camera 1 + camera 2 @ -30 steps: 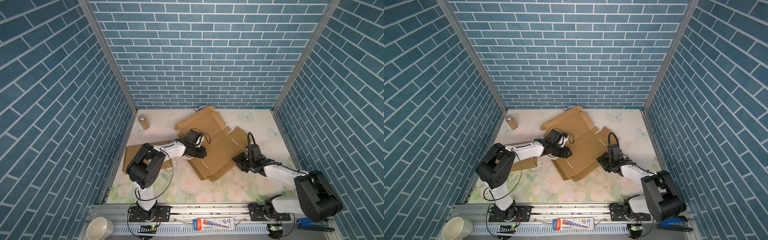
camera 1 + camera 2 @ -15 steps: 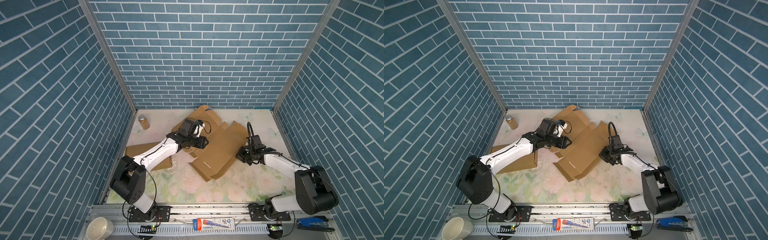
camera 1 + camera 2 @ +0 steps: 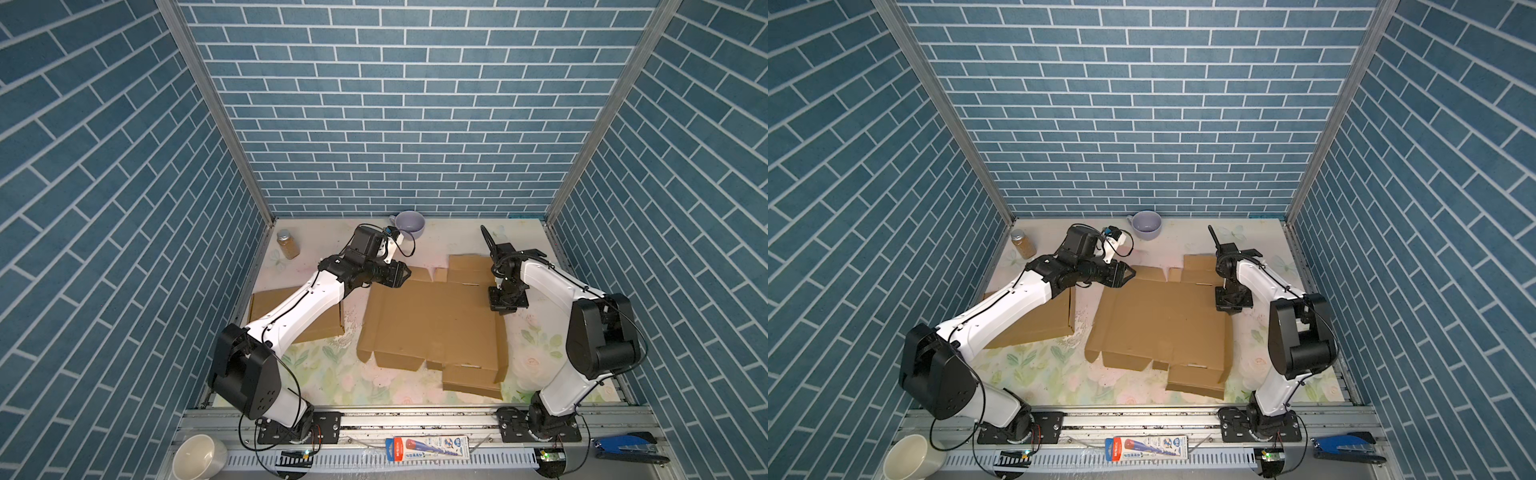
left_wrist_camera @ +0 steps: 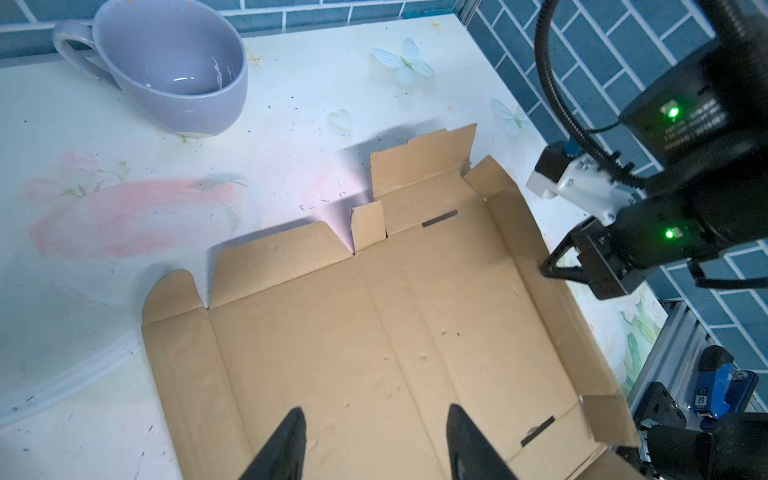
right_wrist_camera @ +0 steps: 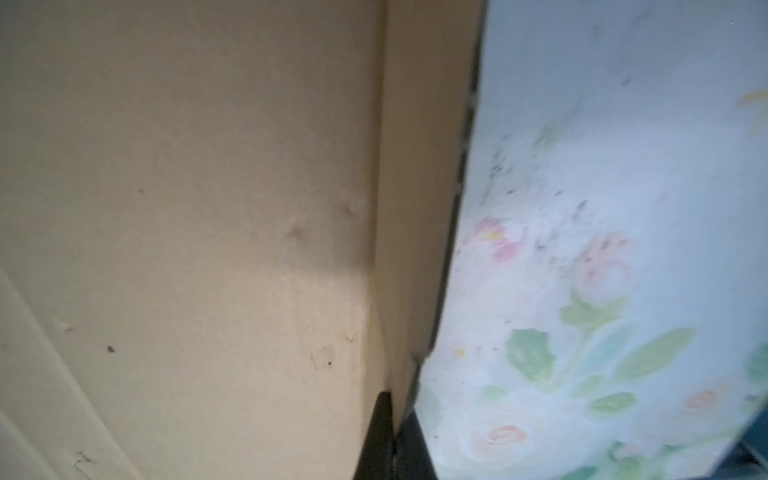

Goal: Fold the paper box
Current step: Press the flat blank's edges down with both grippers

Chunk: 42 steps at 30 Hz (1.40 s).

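Note:
The paper box [image 3: 432,324] [image 3: 1163,324] is a brown cardboard blank lying unfolded in the middle of the table, seen in both top views. My left gripper [image 3: 405,274] [image 3: 1129,274] hovers at its far left corner. In the left wrist view this gripper [image 4: 374,411] is open over the bare panel [image 4: 374,332], with nothing between its fingers. My right gripper [image 3: 507,307] [image 3: 1231,307] points down at the box's right edge. In the right wrist view it [image 5: 392,399] is shut on the raised side flap [image 5: 419,208].
A second folded cardboard piece [image 3: 299,316] lies at the left under my left arm. A lavender mug [image 3: 409,224] [image 4: 174,70] and a small jar [image 3: 287,244] stand at the back. On the front rail are a white cup [image 3: 199,457], a toothpaste pack [image 3: 428,448] and a stapler [image 3: 631,449].
The box has swung from a diagonal lie to square with the table. My right gripper has shut on its right flap. My left gripper has moved off the panel to the far left corner.

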Motion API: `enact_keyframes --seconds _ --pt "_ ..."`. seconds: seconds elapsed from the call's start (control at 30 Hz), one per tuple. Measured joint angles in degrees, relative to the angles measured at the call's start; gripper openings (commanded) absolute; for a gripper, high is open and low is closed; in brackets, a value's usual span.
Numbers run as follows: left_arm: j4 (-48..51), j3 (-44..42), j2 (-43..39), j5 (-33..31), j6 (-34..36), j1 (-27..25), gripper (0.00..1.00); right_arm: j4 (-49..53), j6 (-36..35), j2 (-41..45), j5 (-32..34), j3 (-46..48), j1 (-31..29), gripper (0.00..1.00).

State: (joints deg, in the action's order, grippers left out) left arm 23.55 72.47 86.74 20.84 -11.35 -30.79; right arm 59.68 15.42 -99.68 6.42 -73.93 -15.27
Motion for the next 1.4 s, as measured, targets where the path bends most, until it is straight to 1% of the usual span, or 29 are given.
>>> enact_keyframes --seconds 0.03,0.1,0.13,0.23,0.37,0.43,0.57,0.67,0.73,0.83,0.9,0.97,1.07,1.1,1.13,1.17,1.23,1.27,1.33,1.4 --pt "-0.07 -0.02 0.02 0.20 -0.20 -0.02 0.55 0.90 -1.22 -1.53 1.79 -2.29 0.00 0.05" --pt "-0.63 -0.09 0.04 0.57 -0.66 -0.28 0.55 1.46 -2.97 -3.58 3.28 -5.20 -0.09 0.15" --pt "-1.03 -0.15 0.20 0.76 -0.92 -0.59 0.55 1.36 -3.78 -4.35 3.37 -6.12 -0.09 0.22" --pt "-2.49 -0.24 1.57 1.16 -1.79 -2.32 0.55 0.72 -5.07 -5.20 2.21 -6.62 0.39 0.31" --pt "-5.16 -0.81 5.57 1.53 -2.64 -5.53 0.53 -1.73 -4.26 -4.85 -3.37 -5.55 2.73 0.45" --pt "-6.01 -0.87 8.11 1.75 -3.02 -6.69 0.52 -4.39 -3.37 -3.65 -6.75 -2.73 5.22 0.51" --pt "-8.00 -1.18 13.27 1.99 -3.50 -7.48 0.44 -8.63 -1.68 0.11 -13.84 5.03 11.39 0.59" --pt "-9.90 -2.71 15.37 1.97 -4.50 -7.43 0.40 -12.13 -0.74 1.16 -18.73 9.66 15.32 0.60" --pt "-11.10 -4.28 16.33 1.95 -5.42 -7.41 0.38 -14.19 -0.39 1.14 -21.88 11.85 16.33 0.57" --pt "-13.35 -7.26 17.29 1.95 -6.99 -7.43 0.36 -16.79 0.20 0.90 -26.47 13.73 16.39 0.49" --pt "-15.04 -9.92 17.44 1.97 -8.37 -7.43 0.35 -18.69 0.74 0.33 -28.81 14.67 16.31 0.39" --pt "-16.28 -11.89 17.49 1.97 -9.42 -7.43 0.34 -19.91 1.14 -0.07 -29.97 15.43 16.09 0.30" --pt "-17.97 -14.05 17.53 2.01 -10.56 -7.43 0.33 -20.55 1.25 -0.07 -29.94 15.76 15.61 0.22" --pt "-18.29 -14.38 17.53 2.01 -10.91 -7.45 0.32 -20.76 1.36 -0.04 -29.99 15.76 15.43 0.22" --pt "-18.69 -14.60 17.53 2.05 -11.17 -7.48 0.32 -20.94 1.31 0.00 -30.08 15.76 15.26 0.27" --pt "-19.15 -14.78 17.53 2.16 -11.32 -7.50 0.31 -21.11 1.53 0.07 -30.25 15.76 15.10 0.37" --pt "-19.85 -14.93 17.53 2.23 -11.58 -7.63 0.30 -21.40 2.19 0.17 -30.23 15.76 14.88 0.50" --pt "-20.17 -14.99 17.53 2.25 -11.76 -7.67 0.29 -21.33 2.49 0.26 -29.97 15.76 14.88 0.55" --pt "-21.00 -15.34 17.53 2.32 -12.00 -7.76 0.28 -21.11 2.71 0.87 -28.28 15.74 14.82 0.59" --pt "-21.73 -16.00 17.53 2.32 -12.07 -7.76 0.28 -20.55 2.56 1.11 -26.82 15.74 14.93 0.61"
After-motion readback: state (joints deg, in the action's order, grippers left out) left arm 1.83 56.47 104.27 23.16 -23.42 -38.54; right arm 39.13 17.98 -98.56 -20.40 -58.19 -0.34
